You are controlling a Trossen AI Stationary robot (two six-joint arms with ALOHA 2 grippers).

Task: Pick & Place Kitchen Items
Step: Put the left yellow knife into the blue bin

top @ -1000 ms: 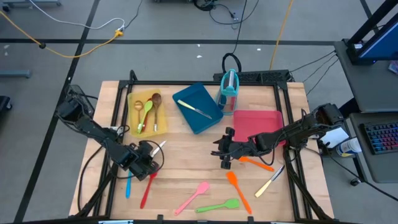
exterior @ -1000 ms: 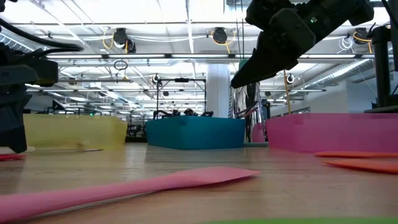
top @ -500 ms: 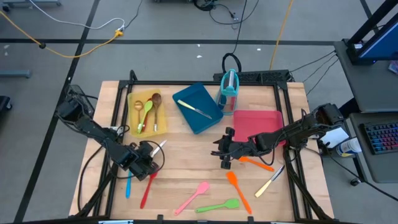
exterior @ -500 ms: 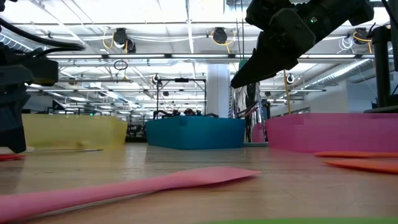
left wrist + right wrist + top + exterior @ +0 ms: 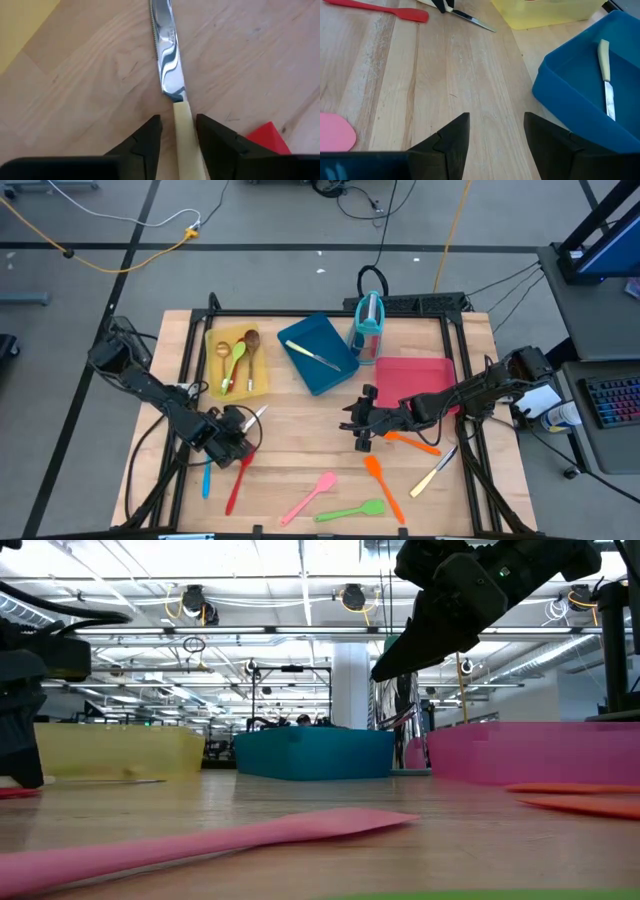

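A cream-handled knife (image 5: pixel 169 60) lies flat on the wooden table (image 5: pixel 300 450), its blade (image 5: pixel 257 416) pointing toward the yellow tray (image 5: pixel 262 385). My left gripper (image 5: pixel 178 125) points steeply down over it at the table's near left (image 5: pixel 238 438). It is open, one finger on each side of the cream handle (image 5: pixel 183 117), with a gap showing on both sides. My right gripper (image 5: pixel 362 438) hangs open above the table's middle, nothing between its fingers (image 5: pixel 496 125). Loose utensils lie along the near edge: blue (image 5: pixel 207 477), red (image 5: pixel 237 478), pink (image 5: pixel 310 498), green (image 5: pixel 352 511), orange (image 5: pixel 383 486).
The yellow tray holds wooden spoons and a green one (image 5: pixel 234 362). A blue tray (image 5: pixel 330 365) holds a knife (image 5: pixel 606 80). A red tray (image 5: pixel 415 375) and an upright teal holder (image 5: pixel 368 325) stand behind. Another orange utensil (image 5: pixel 415 443) and a knife (image 5: pixel 433 472) lie near right.
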